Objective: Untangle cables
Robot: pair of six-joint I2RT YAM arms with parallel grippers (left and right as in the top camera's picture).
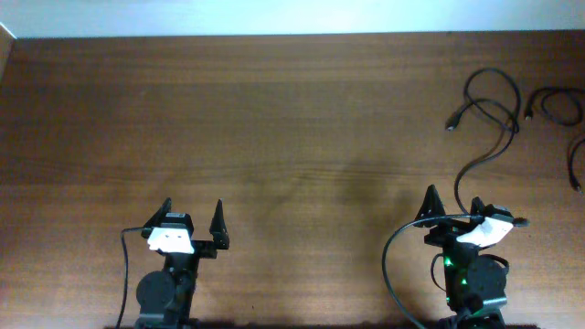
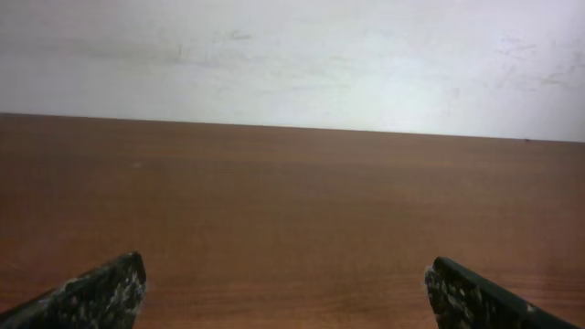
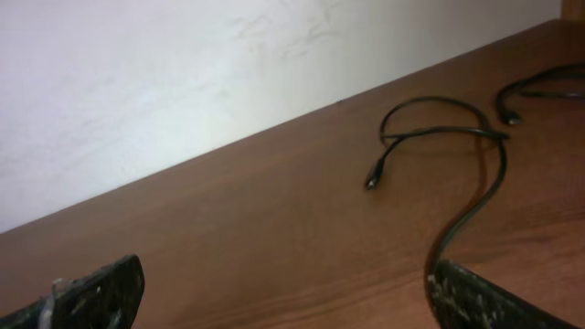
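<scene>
**Overhead:** Two robot arms wait at the near edge of a brown worktop (image 1: 274, 119). The cables (image 1: 469, 89) lie loose beyond the right gripper (image 1: 452, 199), toward the far right corner. One looped cord (image 1: 517, 114) has its plug end (image 1: 451, 123) pointing left and its tail trailing back toward the right gripper. A second cord (image 1: 553, 92) lies farther right, and a third barely shows at the frame's edge. The left gripper (image 1: 193, 208), well to the left of the right gripper, has nothing near it. Both sets of jaws stand wide and empty.

**Left wrist:** The left gripper (image 2: 285, 267) faces bare wood and a pale wall, jaws spread wide, no cord in sight.

**Right wrist:** Ahead of the right gripper (image 3: 285, 265) the looped cord (image 3: 448, 130) crosses over itself. Its tail runs back to the tip of one finger (image 3: 475, 297); whether it touches cannot be told. The second cord (image 3: 539, 89) lies apart, beyond.

The work looks barely begun. To this onlooker, the sound move is for the right gripper to pinch the tail close to the crossing, low to the wood. It should then draw the tail away gently so the loop opens rather than tightens, keeping clear of the arm's own thick wire (image 1: 387, 256).
</scene>
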